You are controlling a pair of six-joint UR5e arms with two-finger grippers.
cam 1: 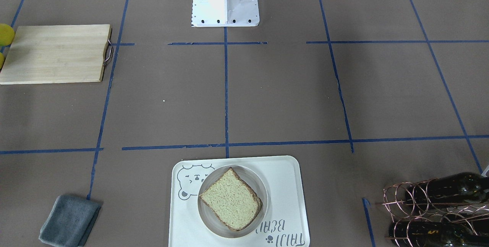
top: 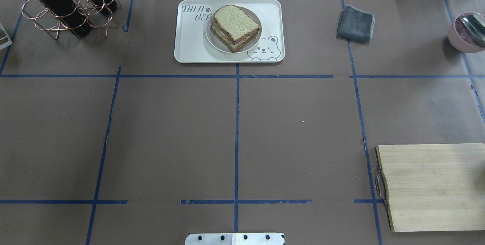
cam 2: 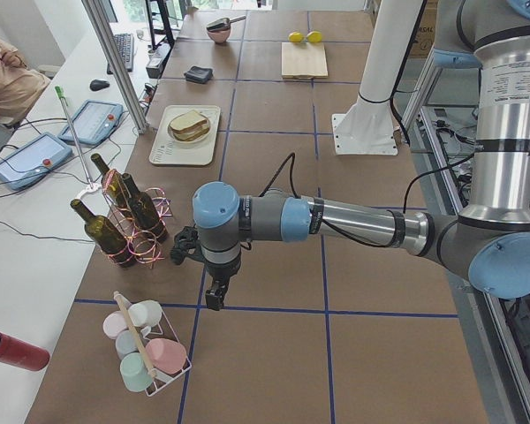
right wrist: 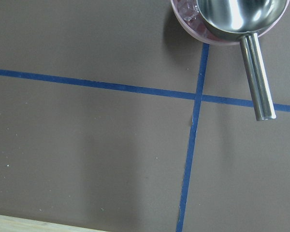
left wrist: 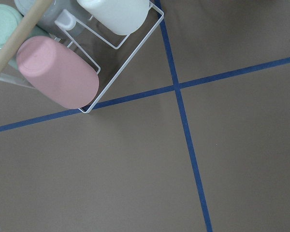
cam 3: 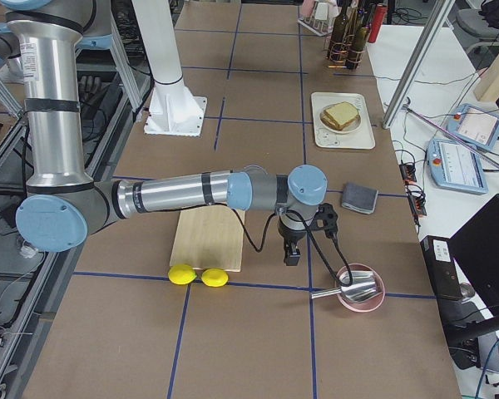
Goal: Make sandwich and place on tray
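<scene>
The sandwich (top: pixel 235 27), tan speckled bread slices with a pale filling layer between them, lies on a small round white plate (top: pixel 212 40) on the cream bear tray (top: pixel 189 44) at the table's far middle. It also shows in the front-facing view (cam 1: pixel 231 199) on the tray (cam 1: pixel 286 186). My left gripper (cam 2: pixel 214 296) hangs over bare table near a cup rack, far from the tray. My right gripper (cam 3: pixel 292 253) hangs near the pink bowl. Both show only in side views, so I cannot tell whether they are open or shut.
A wooden cutting board (top: pixel 432 186) lies near right, with lemons (cam 3: pixel 198 276) beside it. A grey cloth (top: pixel 355 23) lies right of the tray. A wire rack with bottles (top: pixel 64 4) stands far left. A pink bowl with a metal scoop (right wrist: pixel 232 19) and a cup rack (left wrist: pixel 58 72) sit at the table's ends.
</scene>
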